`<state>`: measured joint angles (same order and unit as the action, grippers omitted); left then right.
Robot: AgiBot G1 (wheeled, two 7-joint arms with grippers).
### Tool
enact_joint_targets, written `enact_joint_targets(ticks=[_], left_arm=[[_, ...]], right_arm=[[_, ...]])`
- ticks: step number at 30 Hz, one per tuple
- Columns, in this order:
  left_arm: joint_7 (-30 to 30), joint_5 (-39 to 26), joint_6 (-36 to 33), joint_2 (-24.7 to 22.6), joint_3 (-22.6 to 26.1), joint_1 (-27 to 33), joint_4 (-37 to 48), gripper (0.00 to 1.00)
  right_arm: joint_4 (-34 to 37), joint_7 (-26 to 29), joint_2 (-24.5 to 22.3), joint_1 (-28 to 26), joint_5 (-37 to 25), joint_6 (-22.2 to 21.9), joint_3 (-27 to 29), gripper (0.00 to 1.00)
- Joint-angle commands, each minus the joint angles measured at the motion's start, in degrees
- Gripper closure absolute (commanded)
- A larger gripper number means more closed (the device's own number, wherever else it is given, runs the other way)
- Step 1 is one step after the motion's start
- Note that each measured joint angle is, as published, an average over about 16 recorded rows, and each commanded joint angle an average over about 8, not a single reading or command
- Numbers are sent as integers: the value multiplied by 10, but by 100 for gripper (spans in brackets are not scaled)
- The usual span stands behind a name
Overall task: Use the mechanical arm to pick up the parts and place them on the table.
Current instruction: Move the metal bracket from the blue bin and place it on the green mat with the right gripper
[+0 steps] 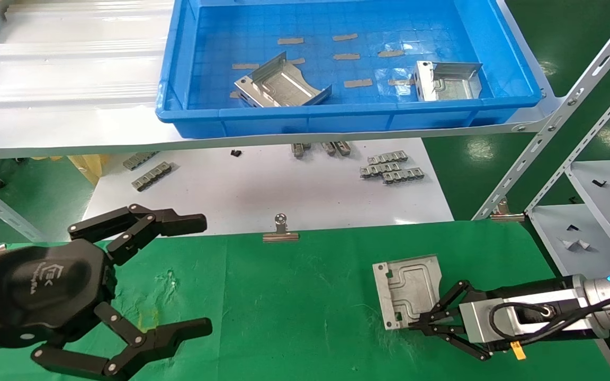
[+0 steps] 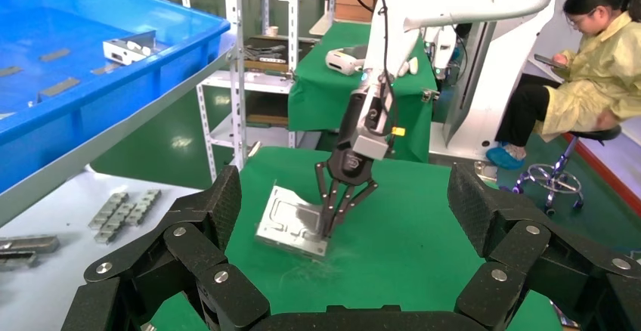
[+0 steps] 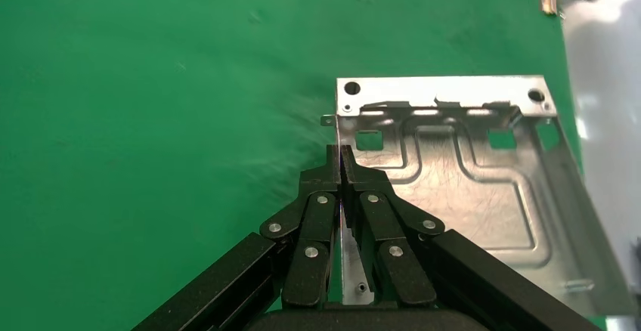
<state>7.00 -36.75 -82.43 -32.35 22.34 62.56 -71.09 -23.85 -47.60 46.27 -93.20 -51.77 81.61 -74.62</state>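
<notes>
One silvery part (image 1: 408,288) is over the green table (image 1: 294,307) at the front right. My right gripper (image 1: 422,319) is shut on its near side flange. In the right wrist view the fingertips (image 3: 340,153) pinch the thin upturned edge of the part (image 3: 453,187). The left wrist view shows this part (image 2: 291,221) tilted, its low edge at or just above the cloth. Two more parts (image 1: 281,84) (image 1: 448,79) lie in the blue bin (image 1: 337,114). My left gripper (image 1: 204,275) stands open with nothing in it over the table's front left.
The blue bin sits on a pale grey ribbed shelf (image 1: 72,79) at the back. Below it a white board (image 1: 262,185) carries grey ridged clip strips (image 1: 389,166). A binder clip (image 1: 280,230) grips the cloth's far edge. A slotted rack upright (image 1: 554,127) rises at right.
</notes>
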Motion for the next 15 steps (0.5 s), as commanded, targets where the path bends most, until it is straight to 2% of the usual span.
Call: enact_joint_targets(ticks=[1,2,7,9,10,15], left_arm=[[0,0,0,0,0,0,0,0],[0,0,0,0,0,0,0,0],[0,0,0,0,0,0,0,0],[0,0,0,0,0,0,0,0],[0,0,0,0,0,0,0,0],[0,0,0,0,0,0,0,0]], right_arm=[[37,-20,16,0,0,6,0,95],[51,-27,22,-1,-1,8,0,88],[108,-57,43,-5,-7,16,-2,26],[126,-67,51,-4,-9,17,-4,6],[134,-72,54,-3,-11,16,-4,0],[166,-97,70,4,-10,9,-3,0]])
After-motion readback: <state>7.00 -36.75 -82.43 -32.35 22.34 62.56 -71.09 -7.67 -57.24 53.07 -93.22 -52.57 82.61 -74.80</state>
